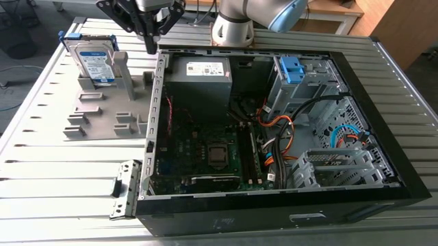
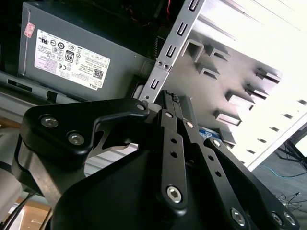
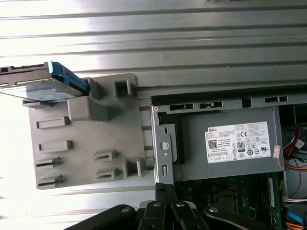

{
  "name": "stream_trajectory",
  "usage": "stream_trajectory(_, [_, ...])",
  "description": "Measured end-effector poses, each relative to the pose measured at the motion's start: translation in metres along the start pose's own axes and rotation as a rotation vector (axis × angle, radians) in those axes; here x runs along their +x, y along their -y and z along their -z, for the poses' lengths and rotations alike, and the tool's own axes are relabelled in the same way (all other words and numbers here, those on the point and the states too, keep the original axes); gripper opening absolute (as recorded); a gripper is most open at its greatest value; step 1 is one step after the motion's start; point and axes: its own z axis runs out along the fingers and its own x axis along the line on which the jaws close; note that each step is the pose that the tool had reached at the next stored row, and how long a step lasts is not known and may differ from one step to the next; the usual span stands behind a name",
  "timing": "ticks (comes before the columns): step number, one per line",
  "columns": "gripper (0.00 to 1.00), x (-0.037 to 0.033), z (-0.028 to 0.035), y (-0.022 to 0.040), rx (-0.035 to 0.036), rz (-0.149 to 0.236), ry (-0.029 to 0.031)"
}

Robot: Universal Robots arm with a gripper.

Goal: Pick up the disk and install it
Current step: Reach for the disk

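Silver disk (image 1: pixel 94 62): upright in the grey fixture (image 1: pixel 102 110), beside the computer case (image 1: pixel 274 215).
My gripper (image 1: pixel 151 49): fingers pressed together, empty, above the case's rim.

The closed hand (image 2: pixel 169 97) hovers beside the grey power supply (image 2: pixel 96 45).

Harsh glare across metal table (image 3: pixel 144 33)

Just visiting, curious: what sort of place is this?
Likely a robotics lab: a robot arm beside an opened computer case on a metal table, a disk upright in a grey holder.
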Motion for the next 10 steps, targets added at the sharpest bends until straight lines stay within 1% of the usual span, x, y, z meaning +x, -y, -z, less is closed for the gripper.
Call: stream_trajectory(10, [0.11,0.0044,0.0001,0.0003,0.0,0.0,0.0])
